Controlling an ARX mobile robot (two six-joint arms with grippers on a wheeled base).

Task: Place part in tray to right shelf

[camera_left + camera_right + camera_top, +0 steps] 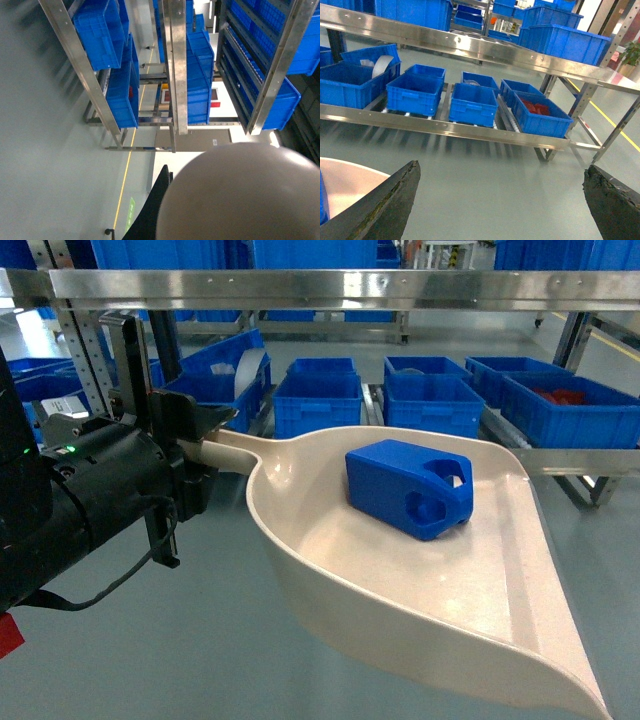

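left hand (200, 445) is clamped on the tray (480, 600) by its handle, black fingers pinching the straight beige stem where it leaves the scoop. the tray hangs in the air over the grey floor (200, 660), tilted a little, its wide lip nearest the head camera and low on the right. the part (410, 488) lies inside the tray, toward the back of the bowl, resting on the bottom with its holed, notched end facing the lip. it touches nothing but the tray.

right hand (500, 200) is spread wide: in its own wrist view the two dark fingers stand well apart at the lower corners, with nothing between them but floor. a corner of the tray shows at the lower left of that view.

beyond the tray stands the shelf (560, 462), its steel front rail running across, with blue crates (318, 403) side by side on it. one crate on the right holds something red (536, 107); one on the left holds a white roll (381, 64). an upper rail (330, 287) crosses overhead. the left wrist view shows only the tray's rounded underside and racks turned sideways.
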